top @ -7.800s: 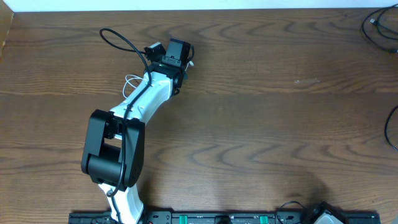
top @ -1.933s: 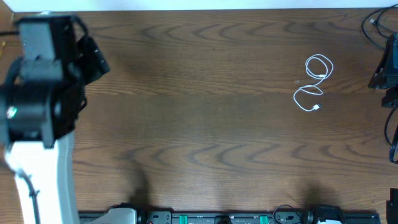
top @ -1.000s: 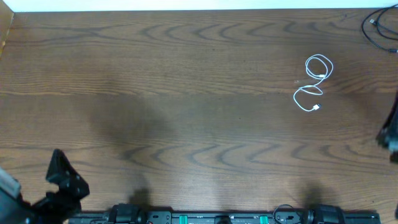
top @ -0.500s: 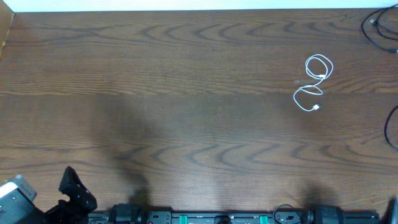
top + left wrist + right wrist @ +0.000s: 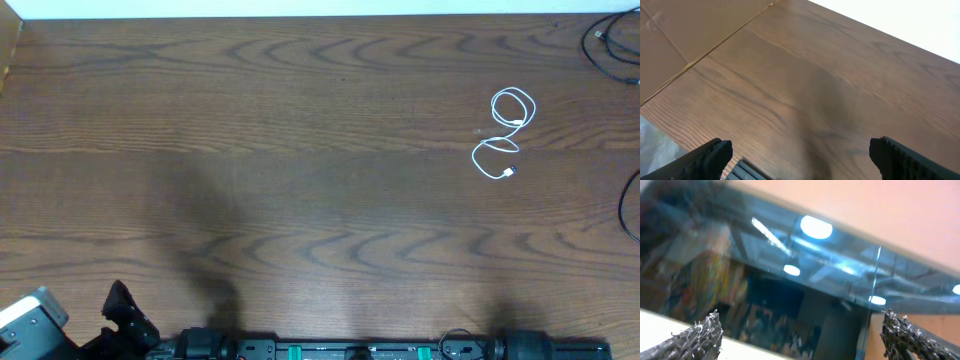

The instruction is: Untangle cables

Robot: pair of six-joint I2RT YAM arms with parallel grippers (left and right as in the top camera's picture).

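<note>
A short white cable (image 5: pixel 505 135) lies alone in loose loops on the right of the wooden table (image 5: pixel 320 150). A thin black cord (image 5: pixel 608 42) with a small plug curls at the far right corner, and another black cord (image 5: pixel 630 205) arcs along the right edge. My left gripper (image 5: pixel 800 156) is open over bare wood at the near left corner, its fingers (image 5: pixel 715 156) wide apart with nothing between them. In the overhead view its dark fingers and grey-and-white housing show. My right gripper (image 5: pixel 802 334) is open and empty, pointing up at the room, away from the table.
A black rail (image 5: pixel 350 350) with green fittings runs along the table's near edge. In the left wrist view a brown board (image 5: pixel 685 35) adjoins the table's left side. Ceiling lights (image 5: pixel 816 226) fill the right wrist view.
The left arm has drawn back further into the near left corner. The right arm, at the right edge a second ago, has left the overhead view. The white cable has not moved.
</note>
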